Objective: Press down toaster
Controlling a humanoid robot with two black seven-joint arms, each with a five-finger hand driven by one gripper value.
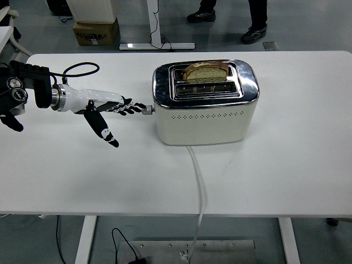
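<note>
Head view
Toaster (204, 104): a cream and chrome body on the white table (286, 154), roughly at its middle, long side facing the near edge.
Lever (147, 110): a small knob on the toaster's left end, sitting about halfway up that end face.
Bread (207, 71): one slice in the rear slot of the toaster, its upper crust standing just above the chrome top.
Left hand (107, 107): reaches in from the left of the toaster, fingers stretched out flat and close together, fingertips (137, 106) at the lever and seemingly touching it; thumb splayed down towards the table. It grips nothing.
Cord (199, 181): a white cable running from the toaster's front base to the near edge of the table and over it.
Person: only shoes and trouser legs (254, 22) on the floor beyond the toaster, past the table's far edge.
Cardboard box (97, 32): on the floor beyond the table, far left of the toaster.
</note>
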